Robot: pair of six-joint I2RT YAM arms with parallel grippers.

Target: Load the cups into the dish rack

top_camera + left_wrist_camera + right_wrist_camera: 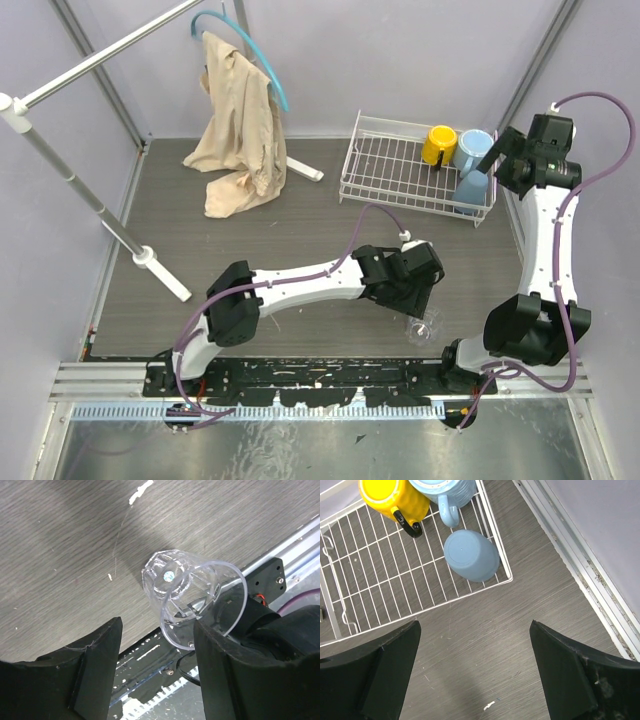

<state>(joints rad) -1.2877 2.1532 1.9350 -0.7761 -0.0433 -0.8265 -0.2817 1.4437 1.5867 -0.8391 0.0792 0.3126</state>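
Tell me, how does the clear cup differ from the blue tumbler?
The clear cup is see-through; the tumbler is solid light blue. The cup stands upright on the table; the tumbler sits in the rack, base up. Both are handleless.

The white wire dish rack (pixel 385 160) sits at the far right of the desk (pixel 300 215), its left part bare. Three cups cluster at its right end. A yellow mug (pixel 390 497) with a dark handle stands in the far corner, touching a ribbed light blue mug (pixel 442 490) whose handle points toward the light blue tumbler (pixel 470 555). The tumbler rests upside down, flat base up, in the near right corner. Well apart from the rack, a clear glass cup (pixel 192 595) stands upright near the desk's near edge.
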